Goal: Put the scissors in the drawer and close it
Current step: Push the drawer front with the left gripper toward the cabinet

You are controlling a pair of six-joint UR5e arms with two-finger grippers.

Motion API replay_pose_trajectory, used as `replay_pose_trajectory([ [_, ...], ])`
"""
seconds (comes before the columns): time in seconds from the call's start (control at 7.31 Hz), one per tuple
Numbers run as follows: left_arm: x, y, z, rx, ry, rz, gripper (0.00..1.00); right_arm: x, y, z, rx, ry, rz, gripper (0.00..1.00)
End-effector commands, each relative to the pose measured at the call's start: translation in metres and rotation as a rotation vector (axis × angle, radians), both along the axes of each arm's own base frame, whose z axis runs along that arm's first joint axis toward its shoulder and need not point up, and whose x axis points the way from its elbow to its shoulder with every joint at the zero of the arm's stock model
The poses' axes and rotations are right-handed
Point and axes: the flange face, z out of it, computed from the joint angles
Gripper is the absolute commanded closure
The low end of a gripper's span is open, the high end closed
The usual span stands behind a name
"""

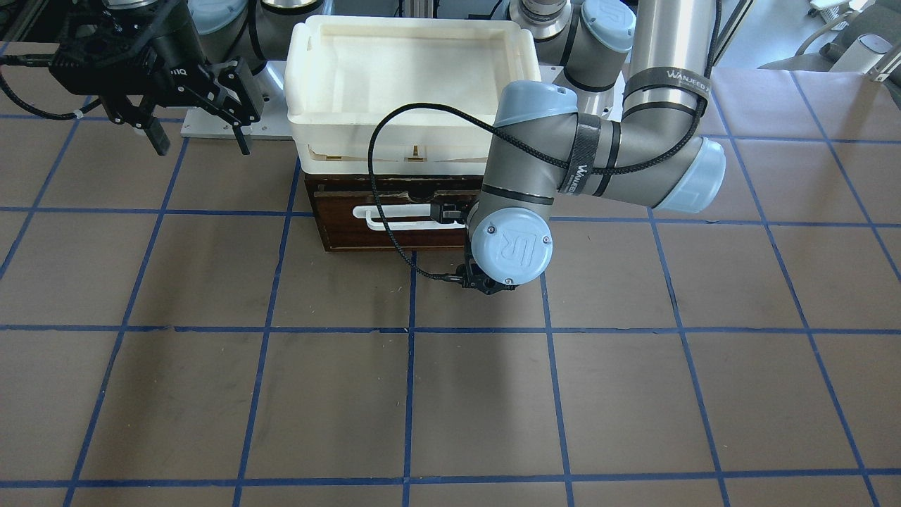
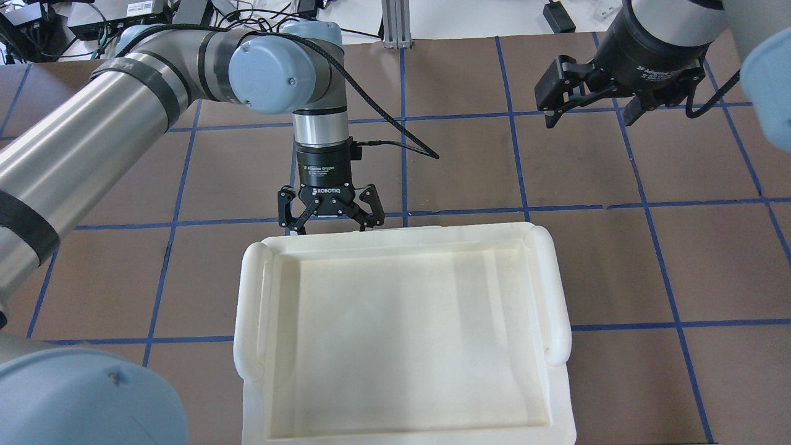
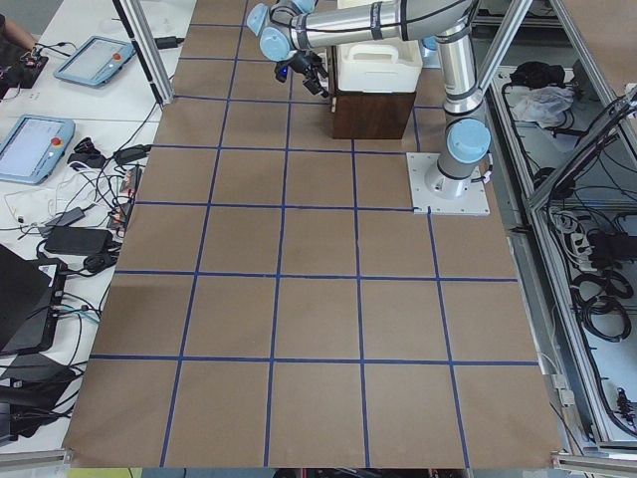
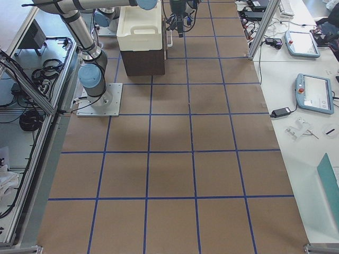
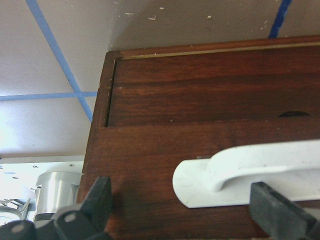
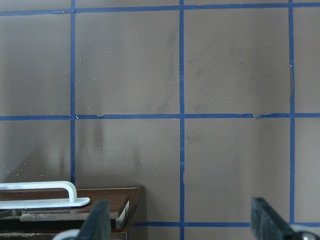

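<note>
The brown paper-covered bench [image 1: 211, 394], gridded with blue tape, carries one dark wooden cabinet that sits under a large white plastic tray [image 2: 250, 290]. The tray hides the cabinet completely from overhead. The silver and pale-blue left arm [image 1: 669, 91] reaches round to the operators' side, probably because the shallow drawer [image 1: 352, 236] with the dark brown front panel can only be pushed from there. In the front-facing view its wrist covers one end of the panel. The left gripper [image 2: 330, 225] points at the panel with its fingers spread and holds nothing; in its wrist view they straddle one end of the white bar handle [image 5: 260, 160], a pose that suits pressing the front inward. The drawer looks nearly home. A thin ragged strip shows above the panel and a pale edge beside it in the right wrist view, so it cannot be told whether the drawer is fully seated. The right gripper [image 2: 588, 120] hangs well off to the side above bare bench, fingers apart and empty, likely parked clear of the work. The small grey-handled scissors show in no view, presumably inside the drawer, though nothing confirms it.
</note>
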Motion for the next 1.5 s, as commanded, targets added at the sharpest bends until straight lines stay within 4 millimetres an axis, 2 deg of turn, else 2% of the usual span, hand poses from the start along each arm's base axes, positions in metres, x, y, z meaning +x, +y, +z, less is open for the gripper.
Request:
replay_pose_trajectory([
  [0.0,-0.0002,0.0044,-0.0012,0.024,0.001,0.005,0.00,0.0003,0.0001,0.0001,0.000,0.000,-0.001,0.00],
  [1.09,0.0018,0.0110,-0.0022,0.078,0.004,0.025,0.00,-0.0006,-0.0002,0.0001,0.000,0.001,-0.001,0.00],
  [1.37,0.0015,0.0040,0.0006,0.037,0.012,0.022,0.00,-0.0006,-0.0002,0.0001,0.000,0.001,-0.001,0.00],
])
